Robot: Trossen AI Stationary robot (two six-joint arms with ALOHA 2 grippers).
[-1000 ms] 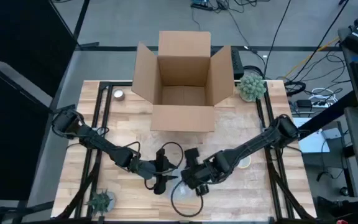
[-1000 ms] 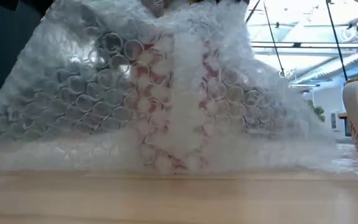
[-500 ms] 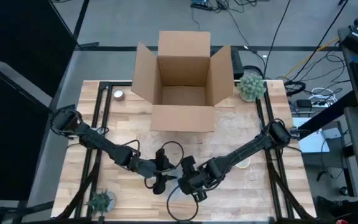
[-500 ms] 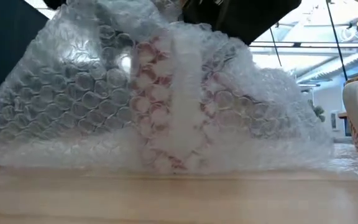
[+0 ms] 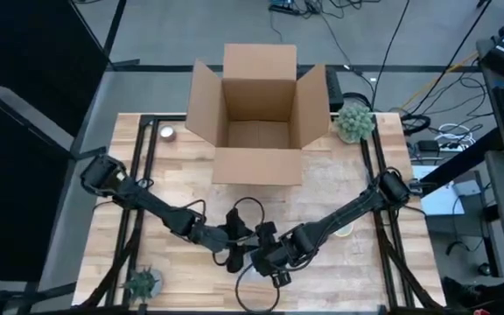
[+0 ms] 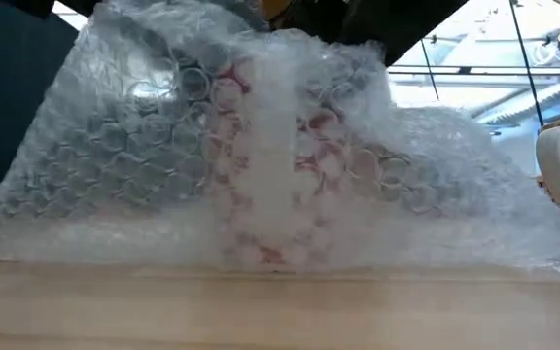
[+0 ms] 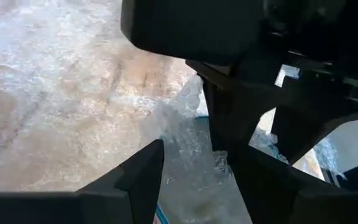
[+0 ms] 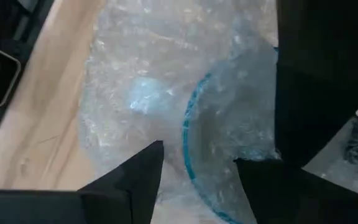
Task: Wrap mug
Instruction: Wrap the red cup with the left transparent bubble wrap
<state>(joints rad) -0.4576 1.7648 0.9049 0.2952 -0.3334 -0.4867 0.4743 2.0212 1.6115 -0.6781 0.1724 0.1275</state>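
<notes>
While my two pincers have drawn in over the last second until they nearly meet, the wrap (image 6: 261,165) has been pulled up and over the mug (image 6: 270,185), so I judge the first fold is almost closed and the loose right-hand skirt is what remains. The mug sits on the surface (image 5: 322,188) directly under both pincers, its red pattern showing blurred through the bubbles in the low view. My left pincer (image 5: 234,249) reaches in low from its side, arm stretched nearly flat. My right pincer (image 5: 274,255) sits just beside it, wrist bent down over the bundle. Its fingers (image 8: 135,180) stand apart with wrap between them, so it looks released; the left pincer's fingers (image 7: 138,180) also show spread, with wrap bunched between.
</notes>
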